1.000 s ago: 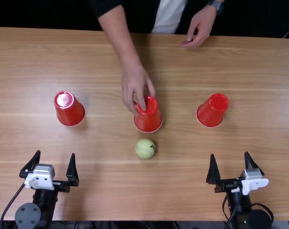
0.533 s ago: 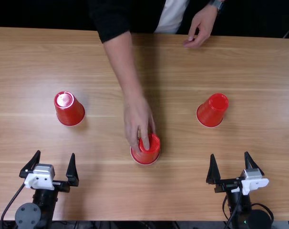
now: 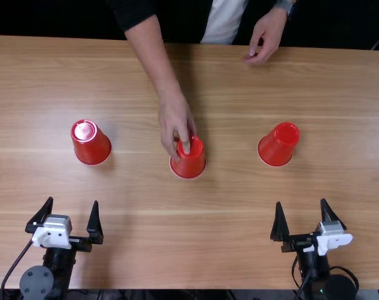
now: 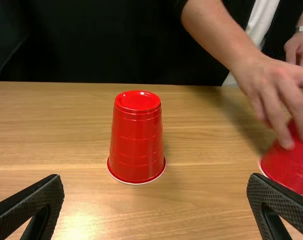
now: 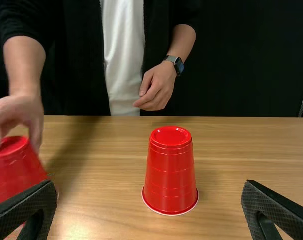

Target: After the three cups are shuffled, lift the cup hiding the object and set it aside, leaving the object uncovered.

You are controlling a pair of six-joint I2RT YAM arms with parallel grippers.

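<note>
Red left cup point(image 3: 89, 144) and right cup point(image 3: 278, 145) upside-down, hand point(image 3: 176, 122) on middle cup point(image 3: 189, 161), left tool point(image 3: 72, 201), right tool point(image 3: 301, 203) gaping, empty

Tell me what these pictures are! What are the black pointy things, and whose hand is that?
Those belong to two robot arms. The left fingers and the right fingers are open and hold nothing. One picture looks down from above. The other two come from small cameras on the arms' wrists. Three red cups stand upside down on the wooden table: the left cup, the middle cup and the right cup. A person's hand holds the middle cup.
</note>
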